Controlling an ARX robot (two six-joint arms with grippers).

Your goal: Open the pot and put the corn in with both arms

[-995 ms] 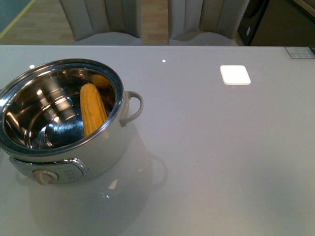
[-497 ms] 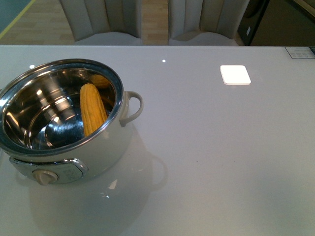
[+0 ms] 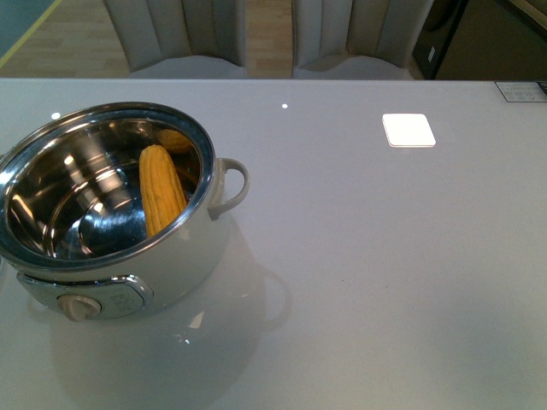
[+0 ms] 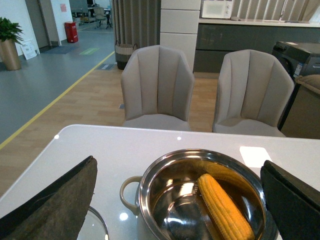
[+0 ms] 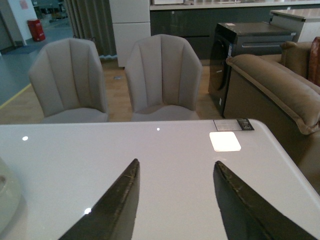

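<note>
Both pairs of jaws stood spread wide with nothing between them. Seen from its own wrist camera, the left gripper [image 4: 180,200] hung above the table [image 3: 385,256], its two flat black fingers [image 4: 55,200] framing the pot [image 4: 200,195] below. The right gripper [image 5: 175,205] hovered over a bare stretch of the white tabletop, well apart from the pot. In the front view neither arm showed. The pot [image 3: 179,256] sat uncovered at the near left of the table, its control knob [image 3: 77,306] facing forward and a loop handle [image 3: 232,186] on its right side. The corn [image 3: 161,198] lay inside, leaning against the shiny steel wall on the pot's right. Two grey chairs [image 3: 355,38] stood behind the table, and a bright square reflection [image 3: 408,130] lay on the tabletop to the right.
</note>
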